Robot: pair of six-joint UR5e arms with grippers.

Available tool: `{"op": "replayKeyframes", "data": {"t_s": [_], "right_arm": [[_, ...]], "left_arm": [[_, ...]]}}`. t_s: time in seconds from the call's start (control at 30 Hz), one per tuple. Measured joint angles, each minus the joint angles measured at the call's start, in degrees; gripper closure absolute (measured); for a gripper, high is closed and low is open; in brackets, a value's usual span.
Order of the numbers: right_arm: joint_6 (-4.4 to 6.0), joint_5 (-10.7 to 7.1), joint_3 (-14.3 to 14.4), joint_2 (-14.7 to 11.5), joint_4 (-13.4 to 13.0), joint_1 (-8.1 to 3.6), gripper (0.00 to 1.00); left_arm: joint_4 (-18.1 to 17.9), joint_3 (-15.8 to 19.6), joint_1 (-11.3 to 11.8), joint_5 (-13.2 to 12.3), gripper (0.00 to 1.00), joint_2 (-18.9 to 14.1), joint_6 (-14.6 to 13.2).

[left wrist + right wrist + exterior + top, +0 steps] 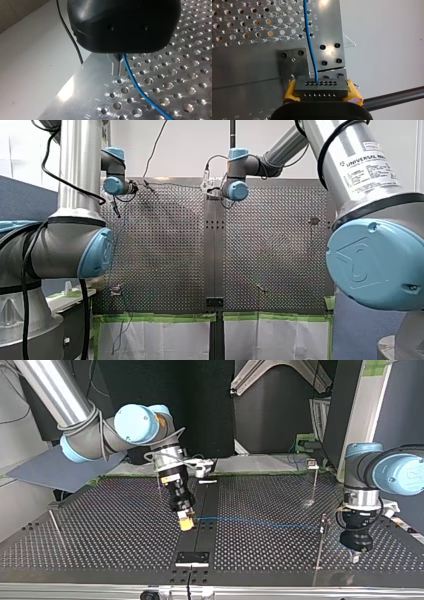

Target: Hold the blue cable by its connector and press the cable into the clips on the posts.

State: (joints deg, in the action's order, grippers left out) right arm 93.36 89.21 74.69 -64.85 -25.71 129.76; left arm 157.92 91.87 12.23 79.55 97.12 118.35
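Right pincer is clamped on the one connector, a grey rectangular block with two rows of small round holes, squeezed between my two yellow pads. The single blue cable, thin and smooth, leaves the row farther from the pincer and runs ahead over the perforated metal plate. Left pincer: two bare metal fingers pinched together on that same cable just above the plate, with one thin metal post just beside it and a second post further off.

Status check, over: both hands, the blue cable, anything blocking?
Right hand shut on connector. Left hand shut on blue cable. Cable stretched between them, reaching a post; clipped or not, cannot tell. No obstruction seen.
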Motion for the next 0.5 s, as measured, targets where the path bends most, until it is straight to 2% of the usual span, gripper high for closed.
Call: {"op": "replayKeyframes", "data": {"t_s": [0.17,0.33,0.5], "right_arm": [[0.0,0.02,-1.7,1.7,1.6,0.3,1.0],[0.39,-0.06,-4.5,4.0,3.1,-0.09,1.0],[0.52,-0.15,-6.8,4.5,3.4,-0.27,1.0]], "left_arm": [[0.2,0.0,-0.1,-0.3,1.0,0.0,0.1],[0.2,0.0,-0.4,-0.2,1.0,0.0,0.0],[0.5,0.0,-0.3,1.5,1.0,0.0,-0.3]]}}
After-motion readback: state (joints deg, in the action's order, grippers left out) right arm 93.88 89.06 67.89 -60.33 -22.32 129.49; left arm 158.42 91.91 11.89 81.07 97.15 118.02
